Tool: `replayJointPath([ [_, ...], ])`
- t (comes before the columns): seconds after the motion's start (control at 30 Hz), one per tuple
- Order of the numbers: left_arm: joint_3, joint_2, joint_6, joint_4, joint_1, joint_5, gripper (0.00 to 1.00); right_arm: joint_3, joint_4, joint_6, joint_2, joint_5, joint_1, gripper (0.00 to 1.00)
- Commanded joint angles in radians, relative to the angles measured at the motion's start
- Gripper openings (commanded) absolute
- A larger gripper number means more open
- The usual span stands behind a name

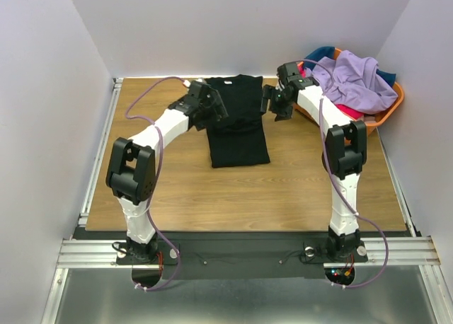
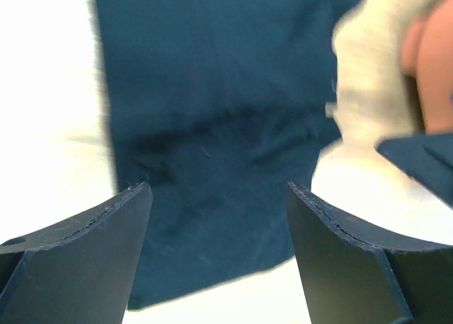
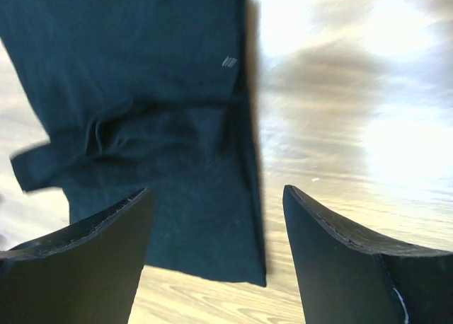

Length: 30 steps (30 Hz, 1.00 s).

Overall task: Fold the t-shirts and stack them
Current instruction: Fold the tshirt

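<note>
Left gripper [image 1: 214,110] and right gripper [image 1: 271,101] hang wide, holding nothing, flanking the black shirt [image 1: 239,136] at upper centre; a fingertip snagging cloth could undo the fold.

black t-shirt [image 1: 237,122] lies folded flat on table [image 1: 297,189]; lavender, pink-red, teal t-shirts [image 1: 354,80] heaped in orange basket [image 1: 395,100].

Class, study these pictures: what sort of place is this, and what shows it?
Probably a robotics lab test cell: white walls enclose a wooden table, with robot arms bolted to an aluminium rail.
</note>
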Motion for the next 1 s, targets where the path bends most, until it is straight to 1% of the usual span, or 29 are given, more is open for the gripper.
replayJointPath([
  [0.0,-0.081,-0.065,0.064,0.044,-0.124,0.024,0.87,-0.076,0.039,-0.031,-0.063,-0.079,0.049,0.79],
  [0.1,-0.124,-0.068,0.061,0.105,-0.182,0.046,0.87,-0.151,0.059,-0.022,-0.092,-0.069,0.067,0.79],
  [0.2,-0.149,-0.051,0.078,0.146,-0.211,0.044,0.87,-0.189,0.071,0.0,-0.104,-0.032,0.067,0.79],
  [0.37,-0.174,0.015,0.154,0.188,-0.256,0.029,0.87,-0.227,0.071,0.003,-0.122,0.002,0.067,0.79],
  [0.5,-0.194,0.079,0.205,0.185,-0.291,-0.047,0.87,-0.225,0.071,0.001,-0.122,-0.016,0.067,0.79],
  [0.63,-0.227,0.112,0.213,0.174,-0.32,-0.112,0.88,-0.213,0.066,-0.011,-0.135,-0.014,0.073,0.79],
  [0.73,-0.258,0.109,0.211,0.157,-0.348,-0.138,0.88,-0.224,0.062,-0.019,-0.148,-0.009,0.089,0.79],
  [0.97,-0.375,0.024,0.198,0.154,-0.432,-0.189,0.88,-0.256,0.063,-0.017,-0.153,-0.041,0.133,0.78],
])
